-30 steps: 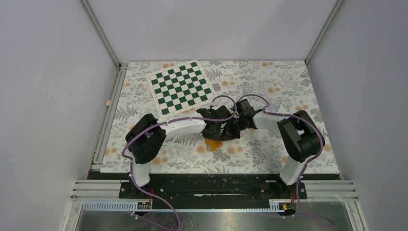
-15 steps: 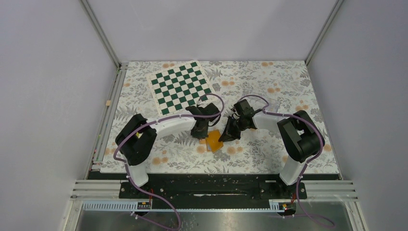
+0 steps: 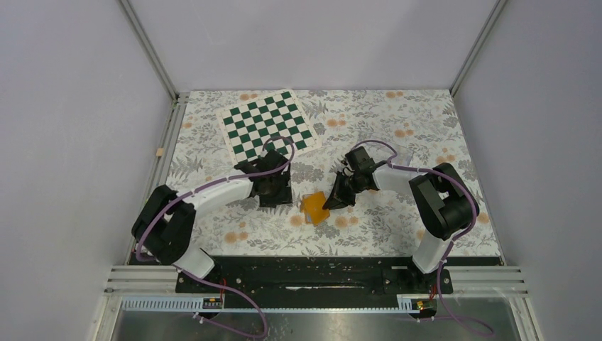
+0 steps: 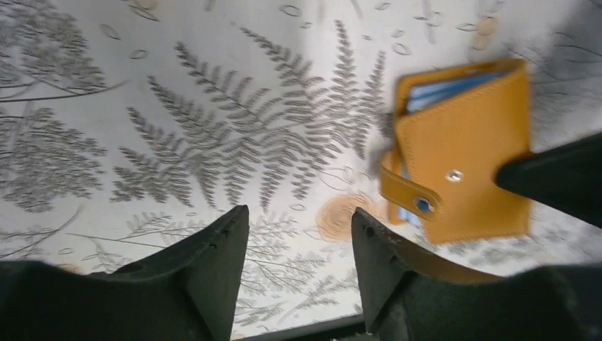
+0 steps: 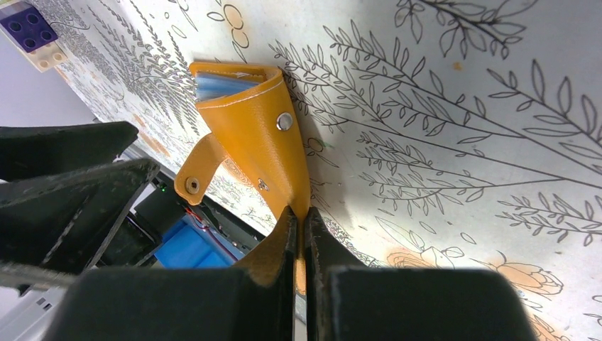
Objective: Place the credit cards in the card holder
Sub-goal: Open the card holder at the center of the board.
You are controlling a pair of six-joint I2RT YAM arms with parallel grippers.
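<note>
Near the middle of the floral desk (image 3: 397,220), a little toward its near edge, the card holder (image 3: 314,207) sits between the two arms, an orange folded wallet with light blue showing at its open end. The right gripper (image 3: 330,201) is pinched narrow on the holder's right-hand edge, its two fingers (image 5: 273,249) almost meeting, with only the orange material between them. The holder's strap (image 5: 199,167) hangs loose, its snap unfastened, and a second stud shows on the front face. Whether the blue at the mouth is cards or lining cannot be told. Just to the left, apart from the holder, the left gripper (image 3: 275,193) hovers over bare fern print, its fingers (image 4: 220,249) spread wide and holding nothing. Farther back on the left lies the green-and-white chessboard (image 3: 266,130), well apart from the holder.
</note>
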